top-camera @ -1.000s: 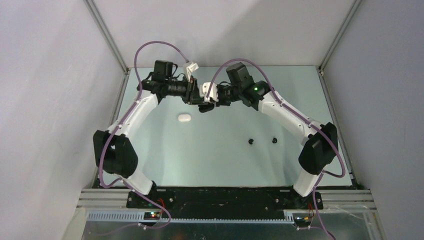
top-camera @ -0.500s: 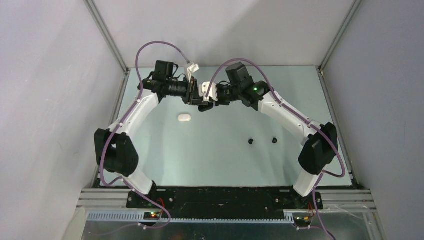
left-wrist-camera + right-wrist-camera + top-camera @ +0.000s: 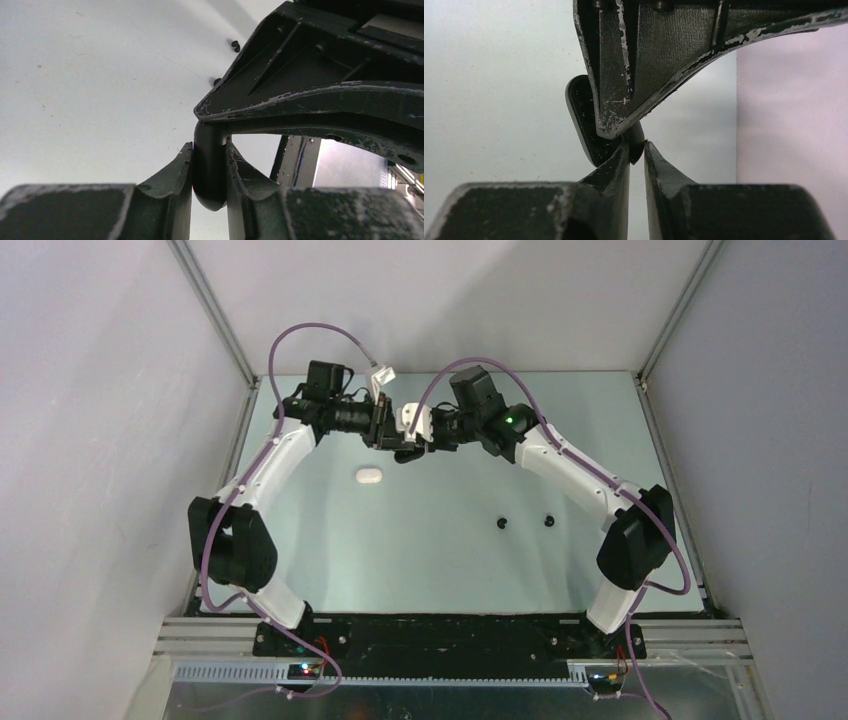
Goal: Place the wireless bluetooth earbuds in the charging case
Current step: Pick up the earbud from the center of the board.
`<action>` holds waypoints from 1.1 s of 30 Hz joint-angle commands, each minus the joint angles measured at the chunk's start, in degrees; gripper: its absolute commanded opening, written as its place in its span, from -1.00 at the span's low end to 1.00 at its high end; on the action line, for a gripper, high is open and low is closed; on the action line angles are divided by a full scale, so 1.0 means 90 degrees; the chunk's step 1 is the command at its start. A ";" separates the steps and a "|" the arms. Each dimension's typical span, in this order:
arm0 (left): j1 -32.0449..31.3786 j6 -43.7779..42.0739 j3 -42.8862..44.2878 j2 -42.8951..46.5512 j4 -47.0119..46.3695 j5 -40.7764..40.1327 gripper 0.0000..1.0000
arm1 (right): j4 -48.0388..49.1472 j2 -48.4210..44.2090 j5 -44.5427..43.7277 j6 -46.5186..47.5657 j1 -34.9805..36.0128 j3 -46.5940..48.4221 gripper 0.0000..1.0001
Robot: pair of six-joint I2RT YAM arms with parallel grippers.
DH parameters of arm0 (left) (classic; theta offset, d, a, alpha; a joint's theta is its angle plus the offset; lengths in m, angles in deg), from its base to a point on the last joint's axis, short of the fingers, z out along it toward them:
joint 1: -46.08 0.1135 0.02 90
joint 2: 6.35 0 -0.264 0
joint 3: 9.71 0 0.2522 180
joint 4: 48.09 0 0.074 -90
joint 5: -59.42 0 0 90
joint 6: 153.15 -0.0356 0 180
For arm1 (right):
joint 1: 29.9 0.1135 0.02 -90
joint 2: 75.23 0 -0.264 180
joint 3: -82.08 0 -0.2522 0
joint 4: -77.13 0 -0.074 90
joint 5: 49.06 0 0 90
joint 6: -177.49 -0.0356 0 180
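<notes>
2 tiny black rounded earbuds [image 3: 503, 523] lie side by side on worktop [image 3: 420, 570], near R arm's side, well apart from both end effectors. L end effector [image 3: 209, 147] is clamped on black charging case [image 3: 209, 175]. R end effector [image 3: 636, 146] has tips a slit apart at case edge; can't tell if it grips.

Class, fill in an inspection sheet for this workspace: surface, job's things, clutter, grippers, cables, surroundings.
Surface: table, pale and glossy.
Job's things: black case held off the table; white case lying left; two black buds lying right; no white ones seen.
Clutter: nothing seen.
Grippers: left gripper shut on black case; right gripper at the case, narrow gap, grip unclear.
Cables: purple cables loop high, one per side.
Surroundings: grey walls, metal rails.
</notes>
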 commanded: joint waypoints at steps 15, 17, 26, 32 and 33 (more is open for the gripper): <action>0.0093 -0.0371 0.0372 0.0377 -0.0003 0.0178 -1.00 | -0.0502 0.0158 0.1557 -0.3466 -0.0990 0.0997 0.01; 0.0095 -0.0493 0.0365 0.0481 -0.0002 0.0144 -1.00 | -0.0505 -0.0104 0.1736 -0.3752 -0.1253 0.0671 0.02; 0.0069 -0.0630 0.0249 0.0588 -0.0006 -0.0100 -1.00 | -0.2568 -0.1290 0.1108 -0.2345 -0.2604 -0.1419 -0.16; 0.0044 -0.0558 0.0187 0.0639 -0.0002 -0.0310 -1.00 | -0.1928 -0.1533 -0.0174 -0.4790 -0.4008 -0.2682 -0.40; 0.0046 -0.0545 0.0185 0.0645 0.0001 -0.0329 -1.00 | -0.1901 -0.1507 -0.0216 -0.5253 -0.4434 -0.2923 -0.40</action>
